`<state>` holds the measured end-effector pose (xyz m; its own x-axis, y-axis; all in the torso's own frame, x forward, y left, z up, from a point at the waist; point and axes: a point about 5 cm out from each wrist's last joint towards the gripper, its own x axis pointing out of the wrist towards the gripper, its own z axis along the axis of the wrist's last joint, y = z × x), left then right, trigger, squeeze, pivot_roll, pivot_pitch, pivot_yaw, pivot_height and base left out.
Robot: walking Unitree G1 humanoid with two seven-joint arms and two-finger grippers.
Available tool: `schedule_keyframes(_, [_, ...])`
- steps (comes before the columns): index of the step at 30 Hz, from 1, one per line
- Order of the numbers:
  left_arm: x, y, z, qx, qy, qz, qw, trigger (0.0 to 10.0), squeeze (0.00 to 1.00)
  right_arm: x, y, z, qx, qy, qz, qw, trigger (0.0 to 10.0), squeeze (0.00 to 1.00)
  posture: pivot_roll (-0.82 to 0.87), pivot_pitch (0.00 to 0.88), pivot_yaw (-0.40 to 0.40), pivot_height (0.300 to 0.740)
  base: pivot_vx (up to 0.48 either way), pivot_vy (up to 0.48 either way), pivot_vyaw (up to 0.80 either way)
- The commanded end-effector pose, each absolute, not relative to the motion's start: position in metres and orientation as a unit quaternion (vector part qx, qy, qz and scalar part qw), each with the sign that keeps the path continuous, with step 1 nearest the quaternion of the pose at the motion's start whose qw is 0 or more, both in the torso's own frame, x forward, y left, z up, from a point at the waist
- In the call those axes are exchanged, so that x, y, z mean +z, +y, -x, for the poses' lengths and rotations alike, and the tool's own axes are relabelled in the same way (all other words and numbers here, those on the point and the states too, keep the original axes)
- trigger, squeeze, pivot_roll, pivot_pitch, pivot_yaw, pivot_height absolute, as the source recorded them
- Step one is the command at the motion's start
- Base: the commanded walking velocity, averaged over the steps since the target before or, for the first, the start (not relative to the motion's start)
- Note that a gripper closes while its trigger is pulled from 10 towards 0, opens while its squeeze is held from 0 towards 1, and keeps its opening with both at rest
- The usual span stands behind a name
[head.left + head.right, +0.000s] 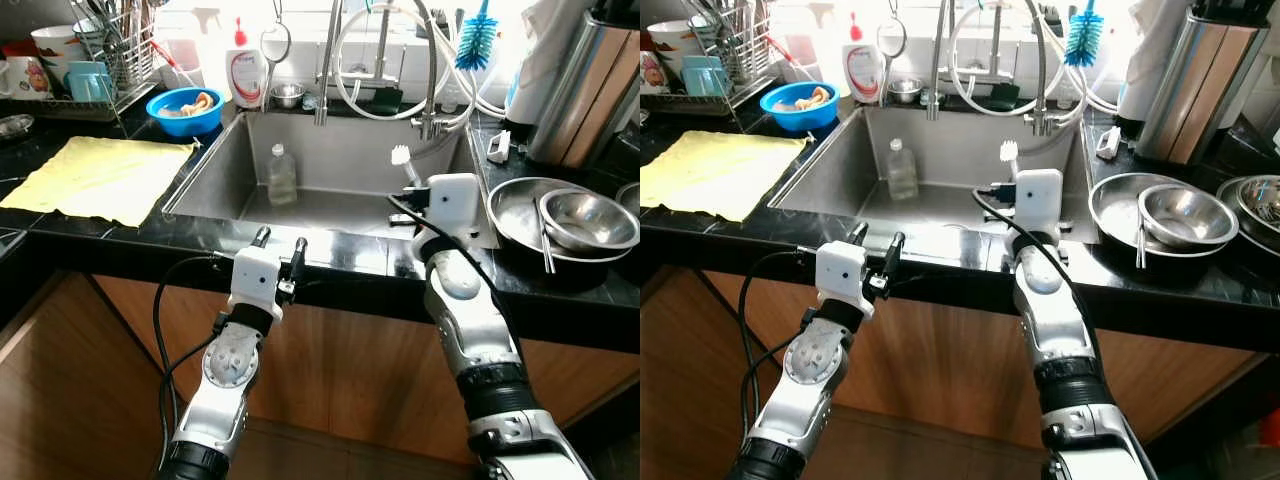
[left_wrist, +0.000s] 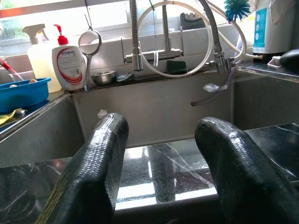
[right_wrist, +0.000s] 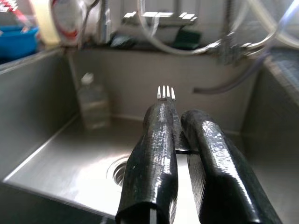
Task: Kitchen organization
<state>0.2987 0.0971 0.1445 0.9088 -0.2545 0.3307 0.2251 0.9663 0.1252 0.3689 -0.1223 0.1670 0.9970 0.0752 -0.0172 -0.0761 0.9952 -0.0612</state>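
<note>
Right gripper point(image 3: 180, 140) clamped on a fork point(image 3: 166, 93); tines project past the fingertips, over the sink point(image 1: 330, 160) basin, likely so drips fall inside. Fork handle hidden between the fingers. Left gripper point(image 2: 161, 140) spread wide, empty, poised above the front counter edge point(image 2: 159, 175). Clear bottle point(image 3: 93, 105) stands beyond the tines, blurred. Drain sits below the fingers, partly covered.

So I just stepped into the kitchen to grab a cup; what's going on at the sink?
The robot stands at the sink. Its right tool is shut on a fork, tines up, held over the basin. The left tool hovers open at the counter's front edge, holding nothing. A clear bottle stands inside the sink.
</note>
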Motion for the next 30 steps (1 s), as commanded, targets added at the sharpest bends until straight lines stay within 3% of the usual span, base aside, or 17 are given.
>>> schedule_keyframes(1, [0.148, 0.097, -0.300, -0.125, -0.185, -0.057, 0.973, 10.0, 0.00, 0.174, -0.113, -0.376, 0.054, 0.012, 0.018, 0.998, 10.0, 0.00, -0.08, 0.000, 0.011, 0.740, 0.000, 0.000, 0.00])
schedule_keyframes(21, [0.147, 0.098, -0.298, -0.123, -0.187, -0.060, 0.973, 10.0, 0.00, 0.147, -0.127, -0.387, 0.002, 0.097, -0.028, 0.995, 10.0, 0.00, -0.07, 0.000, 0.009, 0.740, 0.000, 0.000, 0.00])
schedule_keyframes(22, [0.147, 0.098, -0.298, -0.123, -0.186, -0.059, 0.973, 10.0, 0.00, 0.147, -0.127, -0.387, 0.002, 0.094, -0.026, 0.995, 10.0, 0.22, -0.08, 0.000, 0.011, 0.740, 0.000, 0.000, 0.00])
schedule_keyframes(23, [0.147, 0.097, -0.298, -0.124, -0.186, -0.059, 0.973, 10.0, 0.00, 0.148, -0.127, -0.387, 0.002, 0.091, -0.024, 0.996, 10.0, 0.22, -0.08, 0.000, 0.011, 0.740, 0.000, 0.000, 0.00])
schedule_keyframes(24, [0.146, 0.097, -0.298, -0.122, -0.185, -0.058, 0.973, 10.0, 0.00, 0.149, -0.129, -0.387, -0.002, 0.085, -0.022, 0.996, 10.0, 1.00, -0.07, 0.000, 0.010, 0.740, 0.000, 0.000, 0.00])
schedule_keyframes(30, [0.147, 0.099, -0.299, -0.116, -0.184, -0.057, 0.974, 10.0, 0.00, 0.151, -0.127, -0.386, -0.002, 0.068, -0.017, 0.998, 10.0, 1.00, -0.08, 0.000, 0.012, 0.740, 0.000, 0.000, 0.00])
